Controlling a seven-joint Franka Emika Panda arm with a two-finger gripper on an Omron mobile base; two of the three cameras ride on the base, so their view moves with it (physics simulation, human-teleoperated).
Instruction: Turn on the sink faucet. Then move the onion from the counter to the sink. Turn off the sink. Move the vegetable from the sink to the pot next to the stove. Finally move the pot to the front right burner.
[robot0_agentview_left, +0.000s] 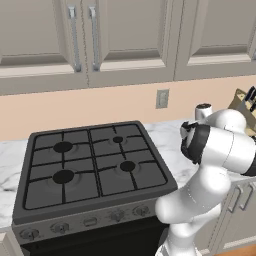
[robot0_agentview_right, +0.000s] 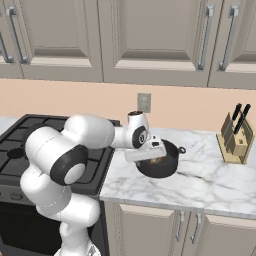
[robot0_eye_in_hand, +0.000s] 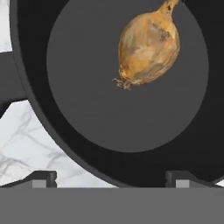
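Note:
The golden-brown onion (robot0_eye_in_hand: 148, 48) lies inside the round black pot (robot0_eye_in_hand: 127, 109), on its dark floor with the stem pointing away. My gripper (robot0_eye_in_hand: 111, 180) hovers just above the pot, open, its two fingertips (robot0_eye_in_hand: 43, 178) spread wide over the near rim with nothing between them. From the right base view the pot (robot0_agentview_right: 167, 167) stands on the white marble counter (robot0_agentview_right: 210, 182) just right of the stove (robot0_agentview_right: 20, 135), and my gripper (robot0_agentview_right: 149, 153) hangs over its left part. The stove (robot0_agentview_left: 95, 165) has black grates, and its front right burner (robot0_agentview_left: 127, 166) is bare.
A wooden knife block (robot0_agentview_right: 235, 139) stands at the back right of the counter. A wall outlet (robot0_agentview_right: 144, 102) sits on the beige backsplash under the upper cabinets. The stove's knobs (robot0_agentview_left: 117, 215) line its dark front.

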